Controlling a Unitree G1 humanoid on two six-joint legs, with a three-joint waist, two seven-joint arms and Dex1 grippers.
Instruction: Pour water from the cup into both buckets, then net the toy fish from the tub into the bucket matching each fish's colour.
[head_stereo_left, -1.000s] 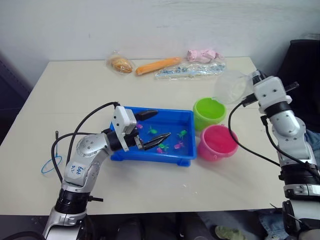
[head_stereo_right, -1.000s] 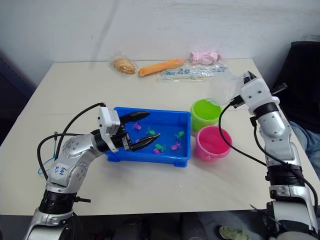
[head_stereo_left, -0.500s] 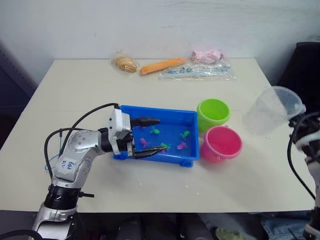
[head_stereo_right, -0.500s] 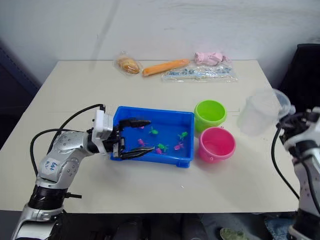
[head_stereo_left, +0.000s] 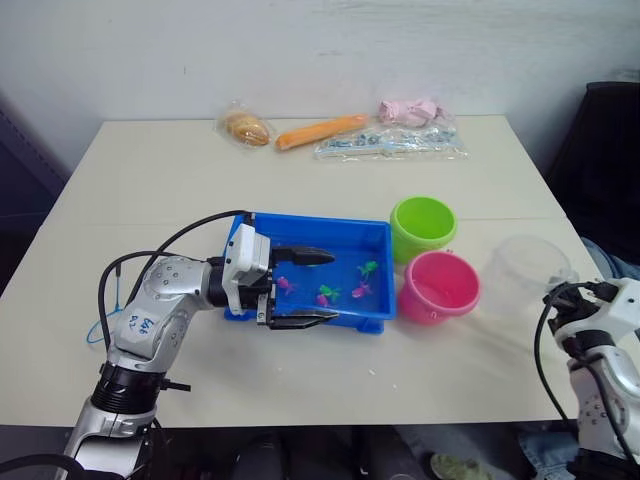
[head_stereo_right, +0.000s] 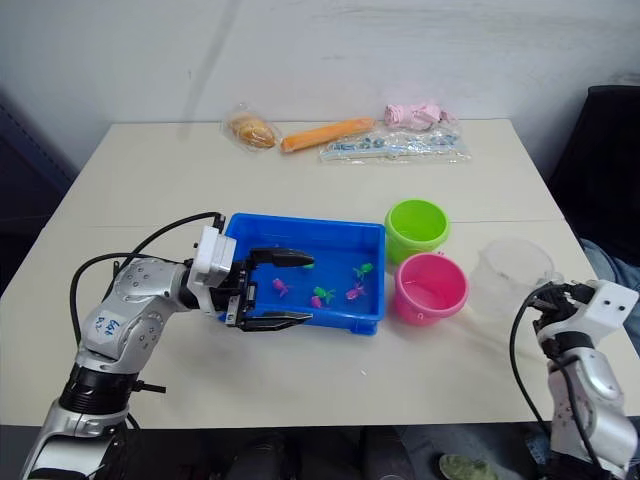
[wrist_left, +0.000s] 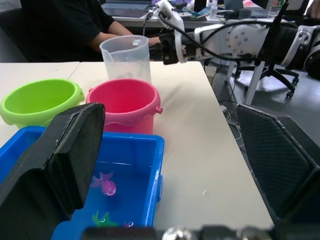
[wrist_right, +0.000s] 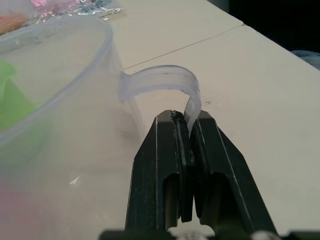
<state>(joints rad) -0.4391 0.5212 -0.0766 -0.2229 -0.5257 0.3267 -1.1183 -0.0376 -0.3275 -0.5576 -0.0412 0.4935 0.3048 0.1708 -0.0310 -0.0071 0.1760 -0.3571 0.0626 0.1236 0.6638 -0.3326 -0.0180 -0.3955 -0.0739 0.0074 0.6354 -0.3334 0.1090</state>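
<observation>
From the head views, your cream desk (head_stereo_left: 150, 190) sits against a white wall. The cup (head_stereo_left: 523, 273) stands upright right of the pink bucket (head_stereo_left: 438, 287). Your left tool (head_stereo_left: 300, 288) is spread wide over the tub (head_stereo_left: 345, 238) of fish (head_stereo_left: 325, 296).

The left wrist view shows a person behind the cup.

In the right wrist view, your right tool (wrist_right: 183, 131) pinches the cup's handle; what's in the cup is hard to see

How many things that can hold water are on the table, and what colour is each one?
green bucket: 1
pink bucket: 1
blue tub: 1
clear cup: 1
Total: 4
</observation>
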